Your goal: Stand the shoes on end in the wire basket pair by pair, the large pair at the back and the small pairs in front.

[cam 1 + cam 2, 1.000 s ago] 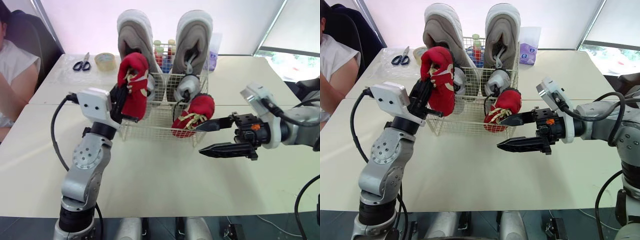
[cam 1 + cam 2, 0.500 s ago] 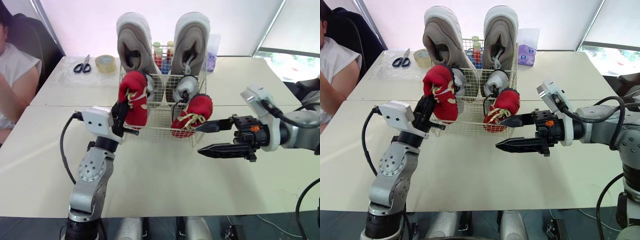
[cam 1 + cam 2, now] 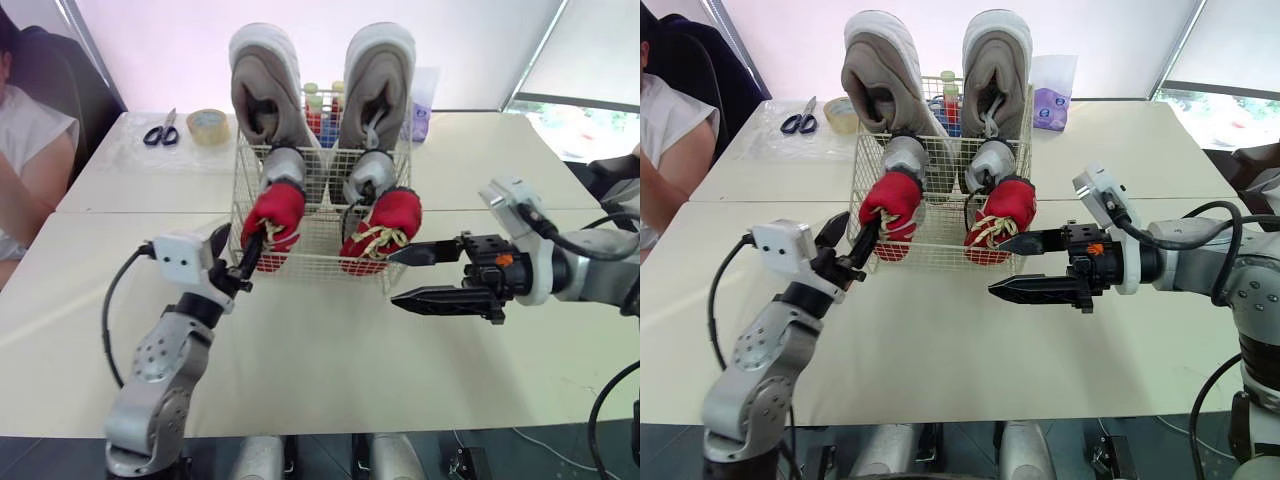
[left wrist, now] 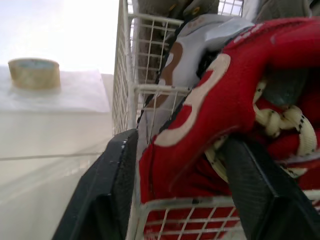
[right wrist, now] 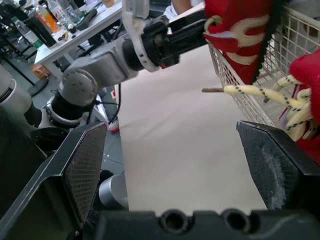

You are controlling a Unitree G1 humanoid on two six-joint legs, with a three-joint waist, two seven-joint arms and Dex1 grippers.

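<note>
Head view: your left claw (image 3: 238, 247) is spread at the wire basket (image 3: 318, 268) front, with the left red shoe (image 3: 275, 213) upright just past its tips. Your right claw (image 3: 394, 278) gapes wide, and the right red shoe (image 3: 386, 224) is just beyond its upper finger. Left wrist view: the left red shoe lies between the fingers (image 4: 114, 192).
</note>
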